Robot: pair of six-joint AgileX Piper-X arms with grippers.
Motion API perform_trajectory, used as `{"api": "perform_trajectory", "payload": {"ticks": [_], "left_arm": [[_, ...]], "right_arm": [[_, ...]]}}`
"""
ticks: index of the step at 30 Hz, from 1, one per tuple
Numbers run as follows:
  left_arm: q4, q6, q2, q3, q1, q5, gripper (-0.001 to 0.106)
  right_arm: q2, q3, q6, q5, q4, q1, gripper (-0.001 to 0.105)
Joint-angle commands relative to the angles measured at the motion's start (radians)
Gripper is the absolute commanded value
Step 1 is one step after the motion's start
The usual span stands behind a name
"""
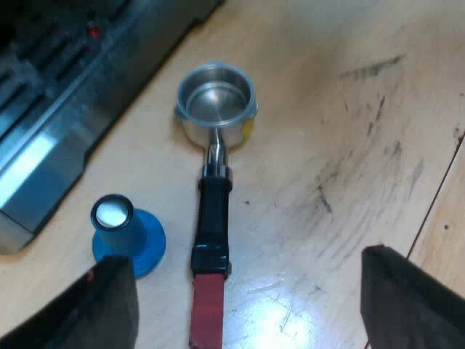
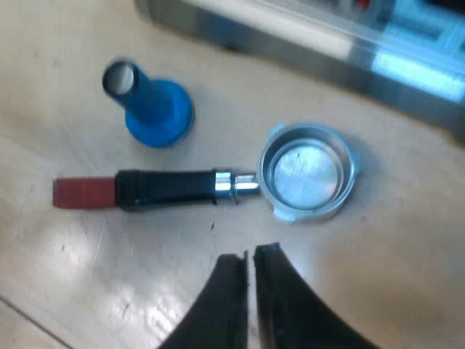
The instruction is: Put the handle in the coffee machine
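The metal holder [image 1: 216, 102] lies loose on the wooden table, its basket empty and facing up, its dark handle [image 1: 213, 225] ending in red. My left gripper [image 1: 247, 305] hangs above the handle's red end with its fingers [image 1: 407, 298] wide apart and nothing between them. From the right wrist view the same holder [image 2: 309, 171] lies flat with its handle [image 2: 163, 187] pointing away from the machine. My right gripper [image 2: 251, 258] hovers beside the handle's neck, fingers pressed together and empty.
A blue tamper [image 1: 127, 236] [image 2: 152, 105] stands upright on its base between the holder's handle and the espresso machine. The machine's metal base [image 1: 51, 145] [image 2: 327, 51] borders the table near the basket. Bare scuffed wood lies on the holder's other side.
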Motion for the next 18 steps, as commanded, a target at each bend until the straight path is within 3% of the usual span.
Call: {"api": "perform_trajectory", "payload": {"ticks": [1,2,6,7,18], "left_arm": [[0.021,-0.007,-0.041,-0.014,0.0,-0.004,0.066],[0.021,-0.007,-0.041,-0.014,0.0,-0.004,0.066],[0.059,-0.062,-0.153,-0.02,0.0,-0.007,0.066],[0.075,-0.076,-0.195,-0.02,0.0,-0.007,0.066],[0.08,-0.076,-0.274,-0.02,0.0,-0.007,0.066]], "right_arm": [[-0.018,-0.025,-0.028,0.029,0.012,0.002,0.019],[-0.021,-0.027,-0.028,0.034,0.013,0.002,0.023],[-0.032,-0.072,-0.071,0.078,0.017,0.002,0.068],[-0.032,-0.073,-0.079,0.08,0.017,0.002,0.074],[0.006,-0.073,-0.082,0.069,0.015,-0.004,0.077]]}}
